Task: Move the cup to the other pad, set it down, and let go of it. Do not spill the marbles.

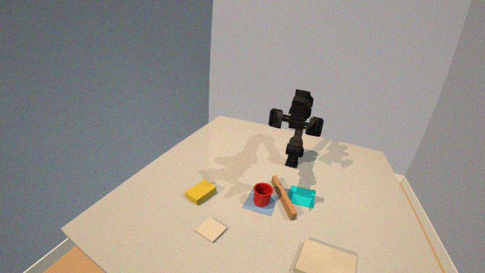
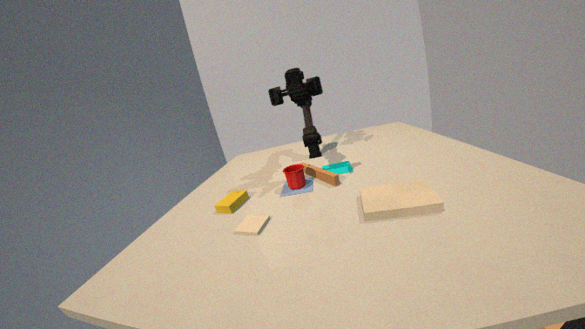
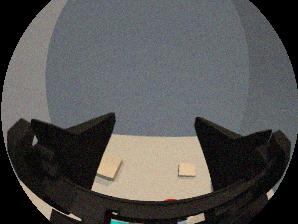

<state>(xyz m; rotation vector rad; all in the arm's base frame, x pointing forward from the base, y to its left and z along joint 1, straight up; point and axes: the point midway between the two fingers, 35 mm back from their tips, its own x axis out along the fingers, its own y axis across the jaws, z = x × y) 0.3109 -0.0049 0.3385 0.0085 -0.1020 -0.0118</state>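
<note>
On the table (image 1: 144, 217) (image 2: 305, 283) (image 3: 150, 150), the carry looks either unbegun or finished; this moment alone cannot settle which. The hand (image 1: 296, 122) (image 2: 296, 90) (image 3: 156, 119) is released, fingers wide, raised well apart from the cup. A wooden bar (image 1: 284, 198) (image 2: 322, 175) lies between the turquoise pad (image 1: 303, 198) (image 2: 339, 168) (image 3: 125, 222) and the blue pad (image 1: 252, 206) (image 2: 289, 191) (image 3: 182, 222). The red cup (image 1: 263, 196) (image 2: 295, 177) stands upright on the blue one; its marbles cannot be made out. If unbegun, the next move calls for lowering, a level grip and a lift over the bar; if finished, staying clear.
</note>
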